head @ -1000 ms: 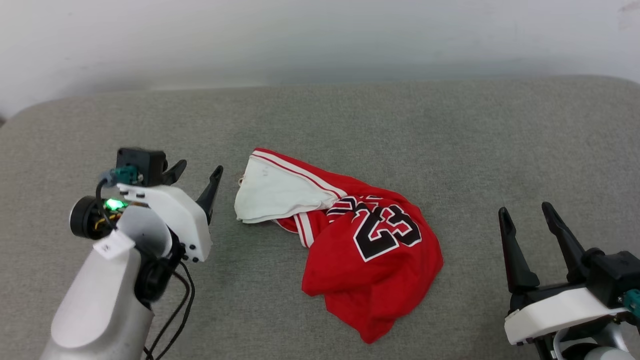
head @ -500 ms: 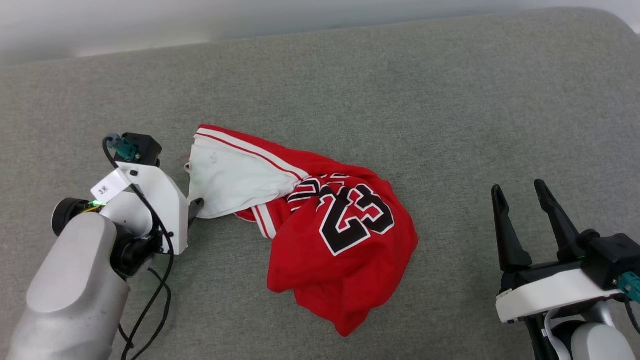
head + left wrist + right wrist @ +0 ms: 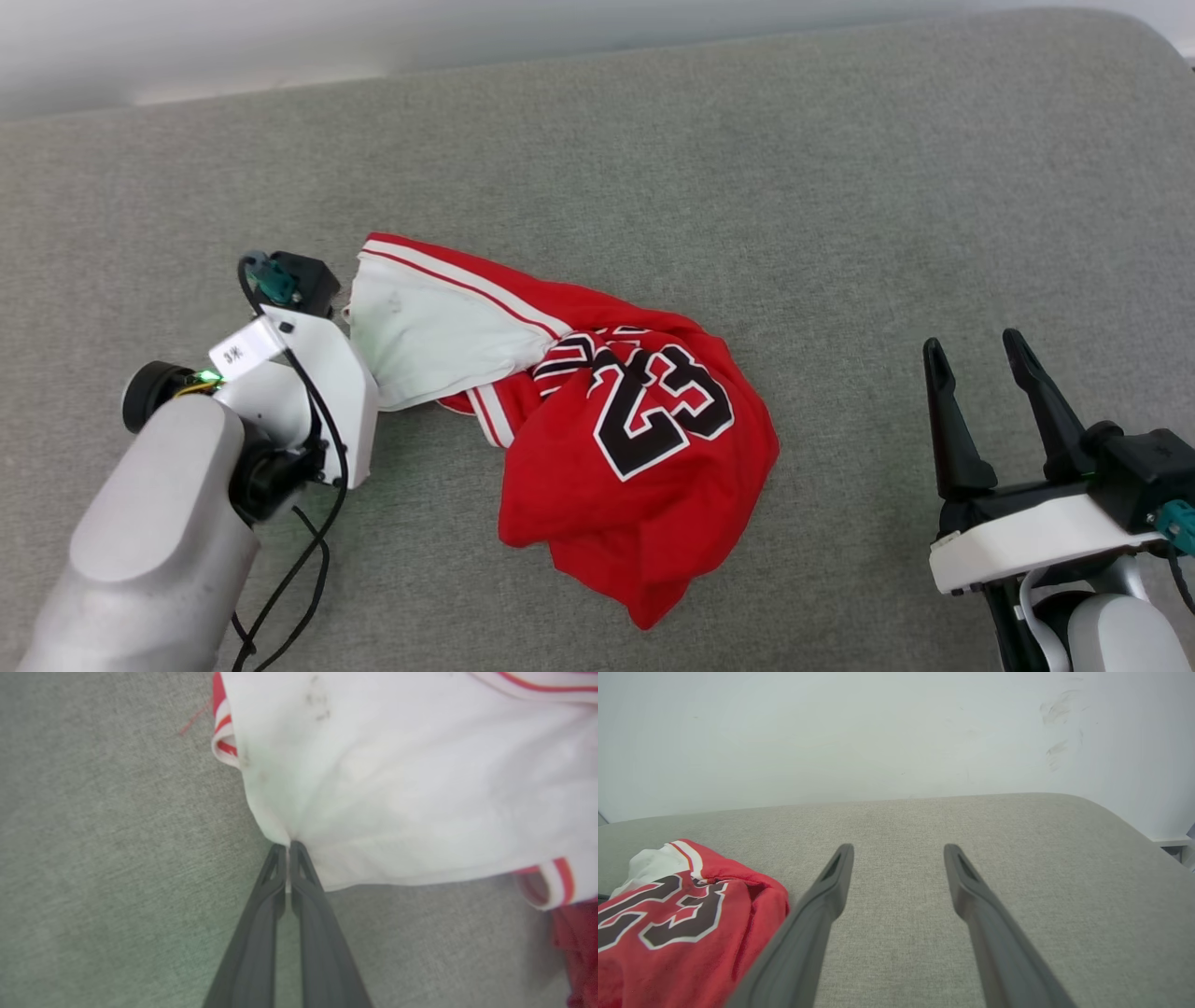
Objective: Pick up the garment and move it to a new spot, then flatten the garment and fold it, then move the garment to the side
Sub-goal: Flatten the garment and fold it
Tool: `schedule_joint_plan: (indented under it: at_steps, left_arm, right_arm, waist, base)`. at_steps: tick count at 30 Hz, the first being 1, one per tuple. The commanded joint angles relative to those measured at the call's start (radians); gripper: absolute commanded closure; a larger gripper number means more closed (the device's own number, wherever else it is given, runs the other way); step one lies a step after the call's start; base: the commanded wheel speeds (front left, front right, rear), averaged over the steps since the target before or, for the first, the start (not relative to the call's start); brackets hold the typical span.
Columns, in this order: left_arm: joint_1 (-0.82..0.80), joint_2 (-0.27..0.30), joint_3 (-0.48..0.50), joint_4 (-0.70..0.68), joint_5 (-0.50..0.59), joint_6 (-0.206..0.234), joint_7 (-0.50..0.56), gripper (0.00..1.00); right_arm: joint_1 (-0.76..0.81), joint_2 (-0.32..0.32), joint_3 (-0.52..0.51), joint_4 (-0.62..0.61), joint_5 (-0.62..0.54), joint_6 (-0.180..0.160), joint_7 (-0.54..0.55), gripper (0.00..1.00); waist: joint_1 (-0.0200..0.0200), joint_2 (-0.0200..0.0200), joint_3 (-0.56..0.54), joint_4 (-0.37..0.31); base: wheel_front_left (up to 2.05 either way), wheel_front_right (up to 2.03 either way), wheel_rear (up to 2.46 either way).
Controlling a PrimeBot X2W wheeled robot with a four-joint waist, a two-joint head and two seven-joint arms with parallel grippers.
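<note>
Here, a crumpled red garment [image 3: 635, 439] printed with a black 23 lies mid-frame on a grey cushion [image 3: 840, 187]. At its 9 o'clock edge, the left gripper [image 3: 288, 847] has its jaws pressed together, pinching the white sleeve [image 3: 439, 345]. At 4 o'clock, well apart, the right gripper [image 3: 972, 339] has its jaws spread.

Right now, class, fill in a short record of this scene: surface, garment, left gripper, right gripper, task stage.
Surface: grey fabric cushion
Garment: red jersey, crumpled, "23" print facing up, lying on the cushion
Left gripper: shut on the edge of the jersey's white sleeve
Right gripper: open, empty, apart from the jersey, to its right
Task stage: jersey gripped, not yet lifted
</note>
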Motion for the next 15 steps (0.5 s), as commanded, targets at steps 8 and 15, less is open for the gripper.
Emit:
schedule_joint_plan:
  at_steps: [8,15]
  left_arm:
    - [0.104,0.034,0.039,-0.216,0.029,0.054,-0.154,1.00]
    - [0.308,0.098,0.124,-0.464,0.005,0.180,-0.159,1.00]
  right_arm:
    - [0.042,0.001,-0.025,0.000,-0.009,0.000,0.021,0.00]
    - [0.068,0.001,-0.031,-0.006,-0.010,0.000,0.045,0.00]
  waist:
    - [-0.0001,0.0000,-0.090,0.059]
    - [-0.0001,0.0000,-0.152,0.091]
  base:
    - [0.00,0.00,0.00]
    - [0.00,0.00,0.00]
